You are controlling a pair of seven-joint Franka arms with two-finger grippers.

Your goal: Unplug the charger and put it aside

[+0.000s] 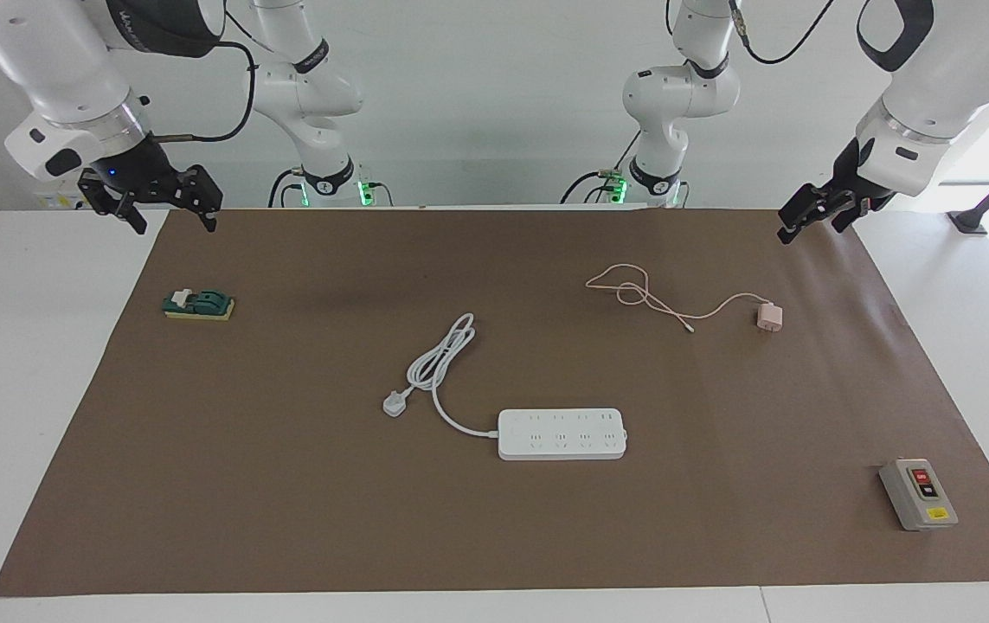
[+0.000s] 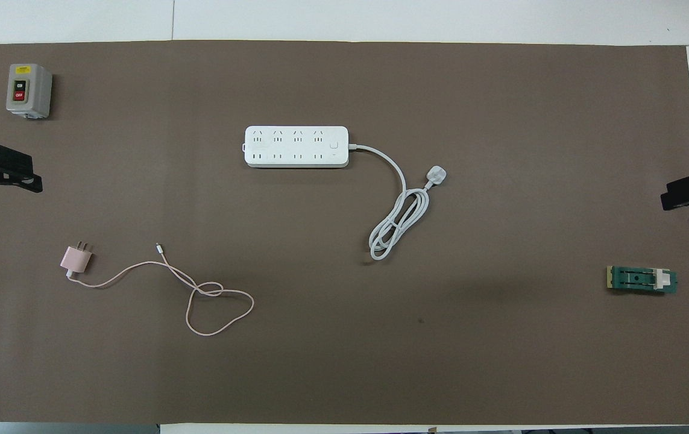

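The charger [image 1: 768, 317] is a small pale pink cube and lies loose on the brown mat toward the left arm's end, prongs bare; it also shows in the overhead view [image 2: 76, 259]. Its thin pink cable [image 1: 643, 294] curls beside it. The charger lies apart from the white power strip [image 1: 561, 433], nearer to the robots, and the strip's sockets are empty. My left gripper [image 1: 810, 227] hangs open and empty over the mat's edge at its own end. My right gripper [image 1: 176, 225] hangs open and empty over the mat's edge at its end.
The power strip's thick white cord and plug [image 1: 433, 368] lie coiled beside it. A grey switch box with a red button [image 1: 918, 494] stands at the left arm's end, farther from the robots. A small green block [image 1: 198, 305] lies at the right arm's end.
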